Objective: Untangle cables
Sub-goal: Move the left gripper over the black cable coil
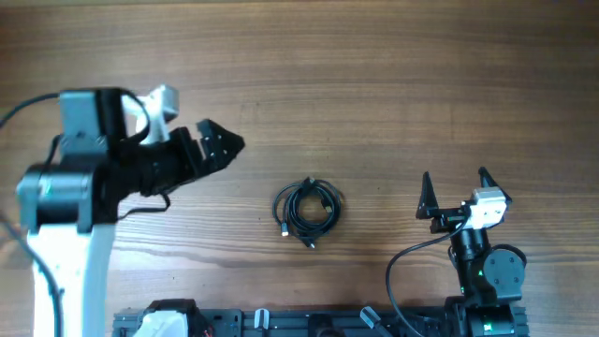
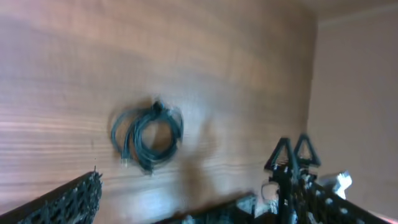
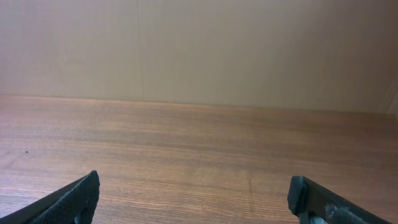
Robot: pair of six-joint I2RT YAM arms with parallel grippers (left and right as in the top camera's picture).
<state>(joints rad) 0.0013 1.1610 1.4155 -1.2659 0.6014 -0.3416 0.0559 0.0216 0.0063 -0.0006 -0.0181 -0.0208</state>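
Overhead view: a small round coil of thin black cables [image 1: 307,208] is laid on the brown wooden table [image 1: 374,75], between both arms. No long axis is shown. The left gripper [image 1: 225,145], spread, is judged nearer. The right gripper [image 1: 456,185], spread, is farther.

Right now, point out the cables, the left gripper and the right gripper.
cables [image 1: 328,211], overhead view, right side of the coil.
left gripper [image 1: 229,147], overhead view, by its fingertips.
right gripper [image 1: 455,180], overhead view, midway between its spread fingertips.
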